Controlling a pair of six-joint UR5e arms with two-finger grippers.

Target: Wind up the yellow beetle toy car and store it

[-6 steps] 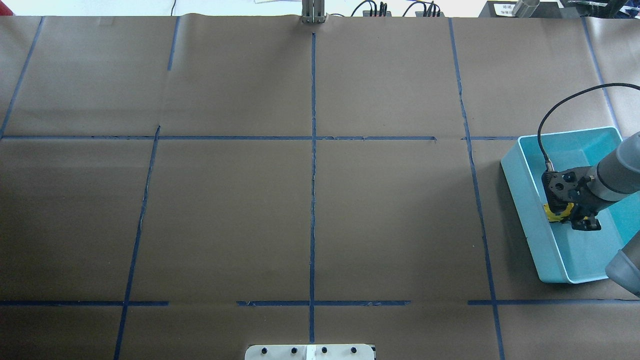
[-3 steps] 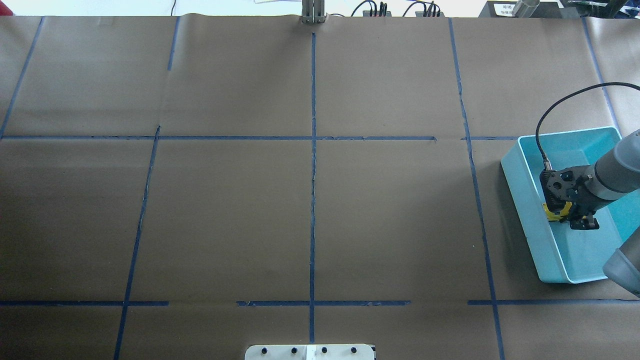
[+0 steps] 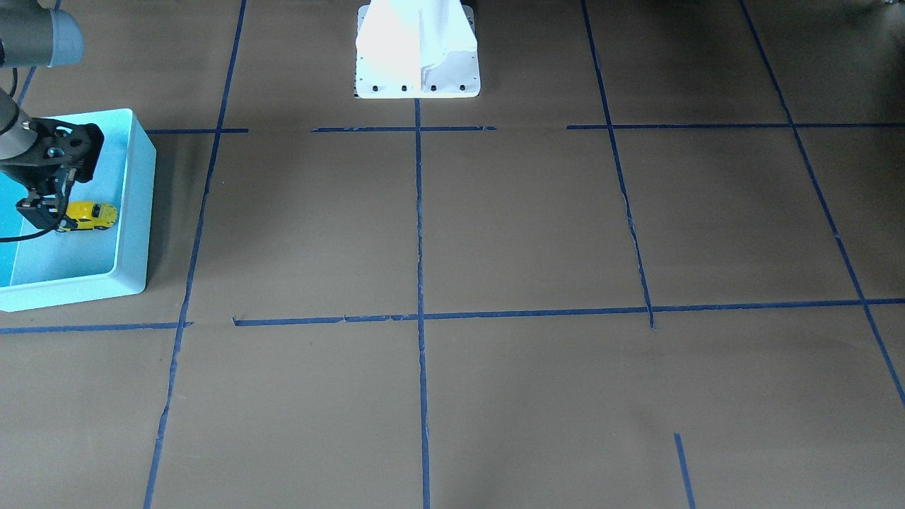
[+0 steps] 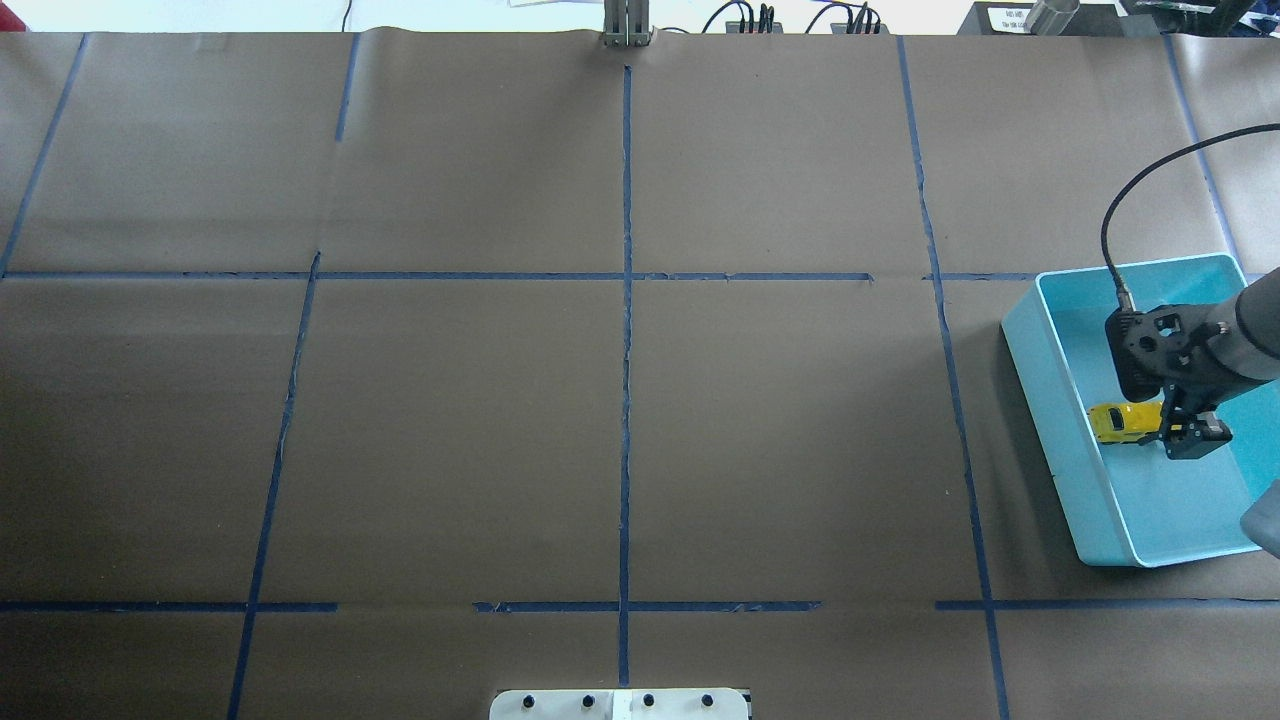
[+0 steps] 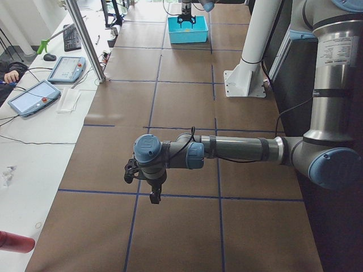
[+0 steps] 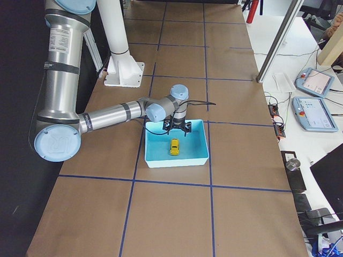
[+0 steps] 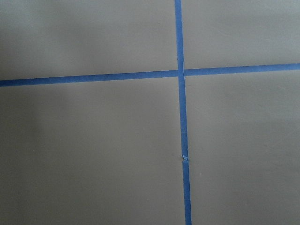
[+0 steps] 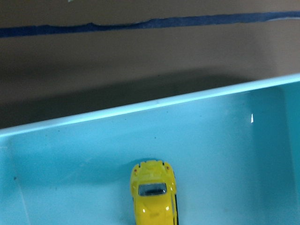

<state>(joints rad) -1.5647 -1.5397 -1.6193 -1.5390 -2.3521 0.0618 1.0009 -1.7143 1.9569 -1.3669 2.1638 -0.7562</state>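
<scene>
The right arm reaches out low at the table's right edge, wrist bent down over the bin (image 4: 1055, 410), its claw (image 4: 1190, 437) spread wide and holding nothing. The car (image 4: 1120, 420) sits on the bin floor just beside the fingers, one end cut off in the wrist view. The left claw (image 5: 154, 195) hangs above tape lines (image 7: 180, 72) near the left edge, spread wide.

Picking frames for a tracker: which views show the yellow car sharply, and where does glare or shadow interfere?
Right wrist view: yellow beetle toy car crisp, cropped at the bottom edge; the bin casts its shadow outside. Front-facing view: car small but clear, white robot base blown out.
</scene>
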